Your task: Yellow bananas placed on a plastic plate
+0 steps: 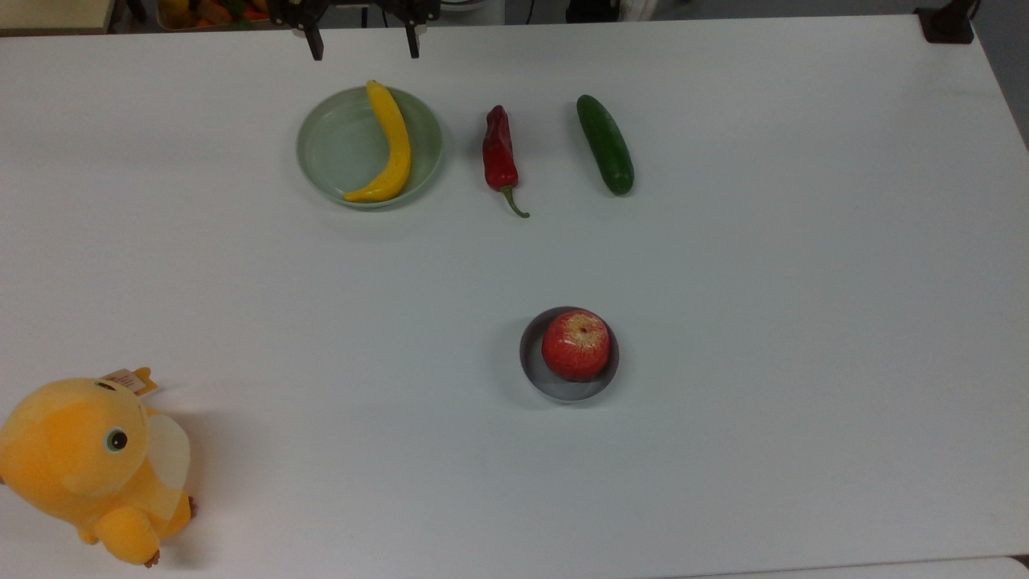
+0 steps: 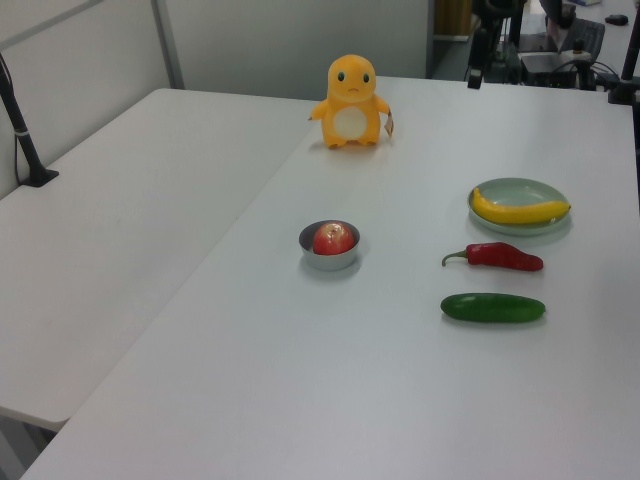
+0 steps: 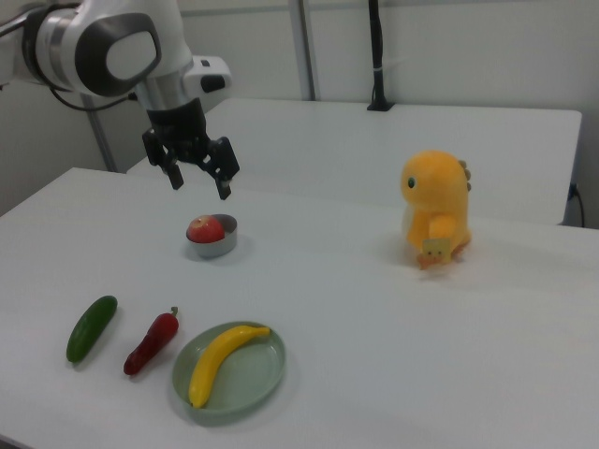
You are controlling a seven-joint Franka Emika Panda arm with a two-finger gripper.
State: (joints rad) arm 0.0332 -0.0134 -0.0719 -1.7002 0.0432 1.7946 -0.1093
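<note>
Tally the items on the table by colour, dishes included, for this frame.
Yellow: 2, banana and plush toy
Red: 2, chili pepper and apple
Green: 2, cucumber and mint plate
Grey: 1, small dish
Total: 7

A white table (image 1: 723,450) fills the room's middle. A second white table (image 2: 110,210) adjoins it at nine o'clock in the left view, with a black pole (image 2: 22,125) clamped on it. Pale partition walls (image 2: 280,40) with grey posts (image 2: 168,44) stand at twelve o'clock behind both.
</note>
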